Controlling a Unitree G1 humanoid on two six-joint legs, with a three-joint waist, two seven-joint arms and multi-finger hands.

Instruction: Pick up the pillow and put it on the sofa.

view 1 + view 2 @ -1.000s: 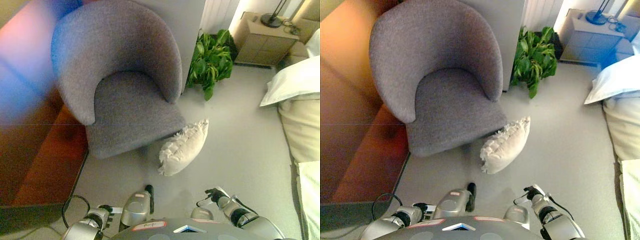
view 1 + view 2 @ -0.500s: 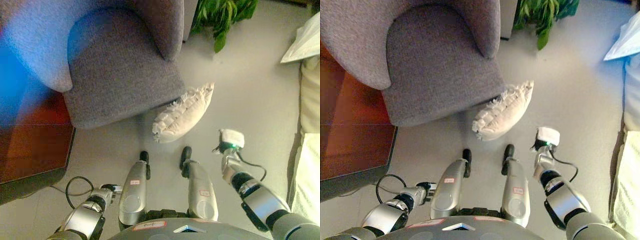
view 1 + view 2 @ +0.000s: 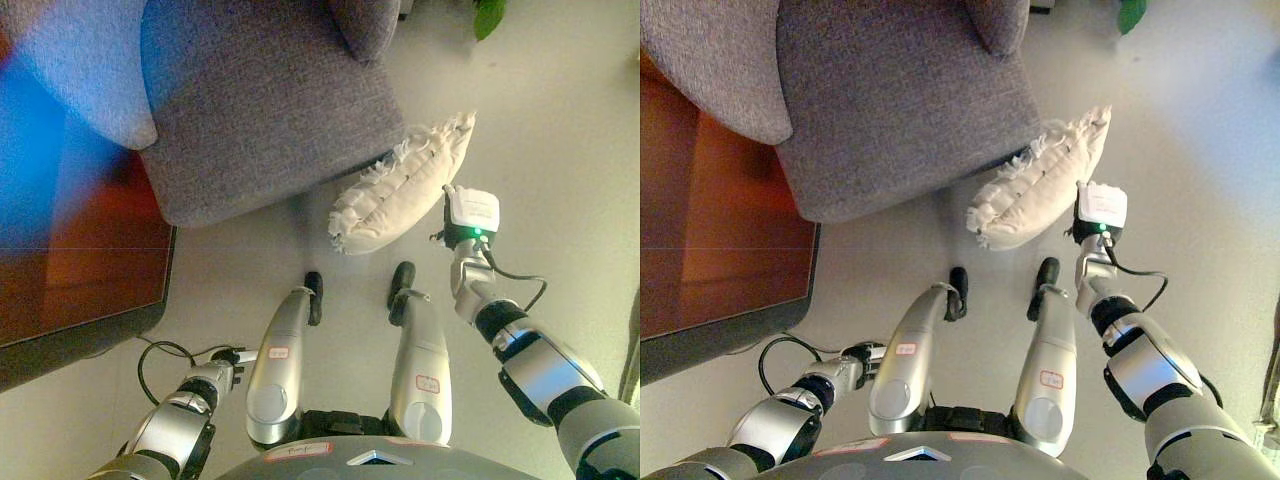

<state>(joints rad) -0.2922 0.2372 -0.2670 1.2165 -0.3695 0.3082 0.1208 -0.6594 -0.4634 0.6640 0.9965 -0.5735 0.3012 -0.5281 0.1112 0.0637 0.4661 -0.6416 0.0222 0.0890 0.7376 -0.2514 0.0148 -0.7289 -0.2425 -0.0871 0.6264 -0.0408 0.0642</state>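
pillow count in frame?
1. The cream fringed pillow lies on the grey floor, leaning against the front corner of the grey fabric armchair. Others could lie beyond the view's edges.

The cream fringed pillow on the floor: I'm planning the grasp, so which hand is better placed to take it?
The right. The right hand is raised beside the cream fringed pillow leaning against the grey fabric armchair; the left hand sits low, far from it.
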